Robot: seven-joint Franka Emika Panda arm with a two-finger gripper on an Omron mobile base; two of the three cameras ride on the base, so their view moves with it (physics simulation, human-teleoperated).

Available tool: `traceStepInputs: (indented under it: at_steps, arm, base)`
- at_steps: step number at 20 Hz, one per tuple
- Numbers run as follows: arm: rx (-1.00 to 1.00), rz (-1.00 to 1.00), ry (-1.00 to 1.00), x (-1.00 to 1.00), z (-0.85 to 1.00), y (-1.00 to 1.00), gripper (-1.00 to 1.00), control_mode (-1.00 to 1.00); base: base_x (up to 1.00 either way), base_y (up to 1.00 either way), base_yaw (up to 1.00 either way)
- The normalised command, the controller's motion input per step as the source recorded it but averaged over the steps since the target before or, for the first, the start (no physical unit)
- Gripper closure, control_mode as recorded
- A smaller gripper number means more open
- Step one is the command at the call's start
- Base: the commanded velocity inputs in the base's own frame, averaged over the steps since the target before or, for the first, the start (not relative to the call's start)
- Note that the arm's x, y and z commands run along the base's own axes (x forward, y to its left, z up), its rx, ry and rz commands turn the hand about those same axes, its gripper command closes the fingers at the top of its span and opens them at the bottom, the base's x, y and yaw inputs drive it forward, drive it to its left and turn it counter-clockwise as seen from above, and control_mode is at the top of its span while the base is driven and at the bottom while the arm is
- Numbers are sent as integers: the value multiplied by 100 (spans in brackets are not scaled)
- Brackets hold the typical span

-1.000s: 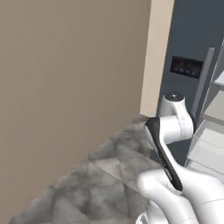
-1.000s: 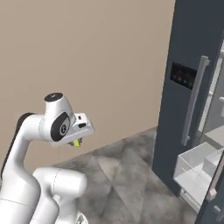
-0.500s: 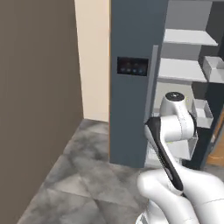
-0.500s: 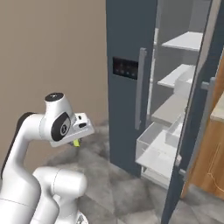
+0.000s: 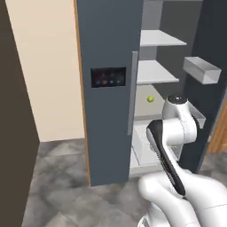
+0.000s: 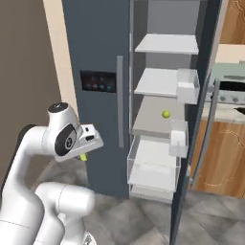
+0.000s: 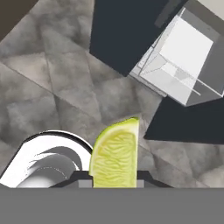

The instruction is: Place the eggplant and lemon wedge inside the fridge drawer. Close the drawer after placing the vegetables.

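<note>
My gripper (image 7: 114, 176) is shut on the lemon wedge (image 7: 116, 154), a yellow-green slice standing up between the fingertips. In the right base view the lemon wedge (image 6: 83, 157) peeks out under the hand, held low over the grey floor to the left of the fridge. The fridge drawer (image 6: 152, 177) stands pulled out at the bottom of the open fridge, well to the right of the hand. The same fridge drawer (image 5: 141, 148) appears behind the arm, and from above the fridge drawer (image 7: 186, 50) lies at the upper right. The eggplant is out of view.
The fridge's left door (image 5: 106, 88) is shut, with a display panel and a long handle. Its right door (image 6: 197, 119) hangs open with door bins (image 6: 186, 86). A round yellow-green ball (image 6: 166, 114) sits on a shelf. A wooden cabinet (image 6: 225, 158) stands to the right.
The whole picture has swung round from a bare wall to the open fridge, so the camera moved. The gripper keeps hold of the lemon wedge.
</note>
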Motion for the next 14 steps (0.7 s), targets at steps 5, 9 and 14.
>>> traceStepInputs:
  at_steps: [5, 9, 14]
  arm:
    - [0, 0, 0, 0, 0, 0, 100, 100]
    - [0, 0, 0, 0, 0, 0, 100, 100]
    - [0, 0, 0, 0, 0, 0, 100, 100]
  base:
    - [88, 20, -49]
    - [47, 56, -42]
    - [6, 15, -24]
